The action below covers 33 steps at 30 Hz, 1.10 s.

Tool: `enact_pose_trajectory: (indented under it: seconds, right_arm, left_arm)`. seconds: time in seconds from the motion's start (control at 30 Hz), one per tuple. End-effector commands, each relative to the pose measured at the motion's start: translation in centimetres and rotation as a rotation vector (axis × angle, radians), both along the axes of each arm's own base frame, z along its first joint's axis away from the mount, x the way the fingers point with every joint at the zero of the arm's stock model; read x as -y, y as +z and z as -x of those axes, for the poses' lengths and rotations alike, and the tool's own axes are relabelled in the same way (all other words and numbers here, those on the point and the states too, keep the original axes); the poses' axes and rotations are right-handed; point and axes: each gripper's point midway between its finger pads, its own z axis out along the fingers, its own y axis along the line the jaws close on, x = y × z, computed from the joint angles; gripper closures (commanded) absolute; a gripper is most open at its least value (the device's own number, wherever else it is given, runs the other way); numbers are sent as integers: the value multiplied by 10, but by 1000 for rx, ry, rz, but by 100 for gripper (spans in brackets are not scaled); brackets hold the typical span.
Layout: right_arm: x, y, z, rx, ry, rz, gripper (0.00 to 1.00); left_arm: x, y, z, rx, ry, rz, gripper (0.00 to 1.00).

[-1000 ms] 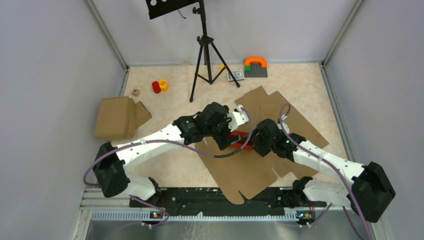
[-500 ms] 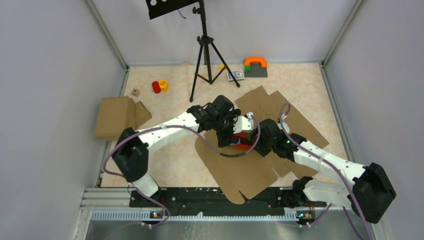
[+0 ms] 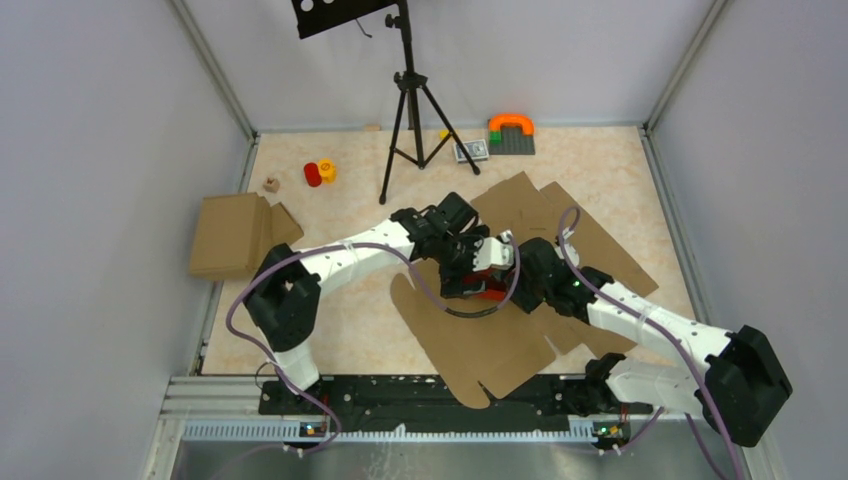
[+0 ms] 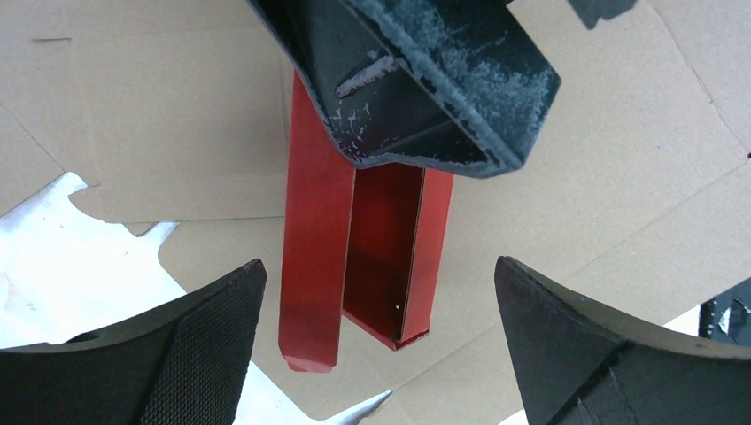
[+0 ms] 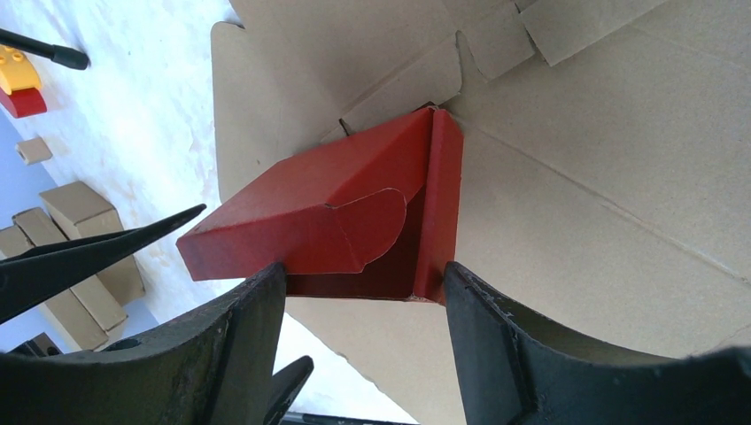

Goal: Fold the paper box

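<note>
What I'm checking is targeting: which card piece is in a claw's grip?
The red box, gripped in the right claw. The brown sheets lie flat under it; the folded brown box sits far left.

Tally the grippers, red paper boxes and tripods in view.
Grippers: 2, the left gripper and the right gripper
Red paper box: 1
Tripod: 1
Total: 4
</note>
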Motion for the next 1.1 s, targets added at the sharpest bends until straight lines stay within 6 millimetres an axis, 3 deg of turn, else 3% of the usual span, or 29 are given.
enact_pose_trajectory:
  seconds: [0.0, 0.2, 0.37, 0.43, 0.6, 0.83, 1.07]
  right_arm:
    - [6, -4, 3, -3, 2, 40, 36]
    - [7, -2, 3, 0, -1, 41, 36]
    - [8, 1, 2, 16, -7, 34, 36]
    - [10, 3, 1, 32, -9, 33, 35]
    - [14, 13, 0, 84, -3, 32, 31]
    - [25, 33, 1, 217, 39, 36, 25]
    - [36, 37, 8, 358, 164, 105, 25]
  left_arm:
    - [0, -16, -4, 18, 38, -22, 1]
    - [1, -23, -7, 57, 68, -13, 8]
    - [-1, -26, -3, 58, 69, -20, 29]
    - [0, -25, -1, 68, 75, -10, 43]
    - [1, -25, 7, 94, 77, -6, 54]
    - [4, -29, 17, 135, 107, -16, 58]
    - [5, -54, 39, 99, 113, -67, 57]
